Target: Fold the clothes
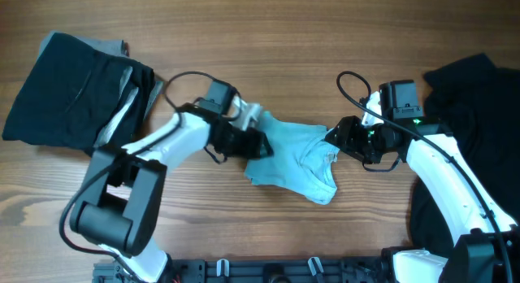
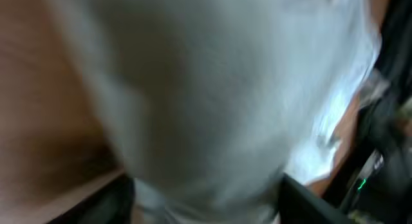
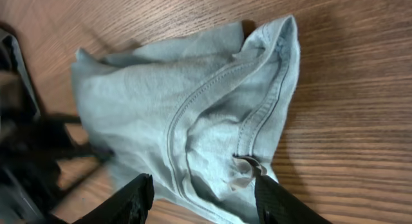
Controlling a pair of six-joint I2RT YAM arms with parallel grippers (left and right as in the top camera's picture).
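Note:
The pale aqua T-shirt (image 1: 296, 163) lies crumpled at the table's centre, its collar and seams (image 3: 212, 114) facing the right wrist camera. My left gripper (image 1: 257, 143) is at the shirt's left edge. Its view is blurred and filled with the shirt's fabric (image 2: 212, 95), which bunches between dark fingers (image 2: 109, 201) that stand wide apart. My right gripper (image 1: 337, 137) hovers at the shirt's right edge, open, with its fingers (image 3: 132, 198) either side of the collar tag (image 3: 244, 172). A black garment with grey lining (image 1: 73, 92) lies at the far left.
More black cloth (image 1: 471, 88) is heaped at the right edge and runs down under my right arm. Bare wooden table (image 1: 268, 39) shows behind and in front of the shirt. The arm bases sit along the near edge (image 1: 284, 271).

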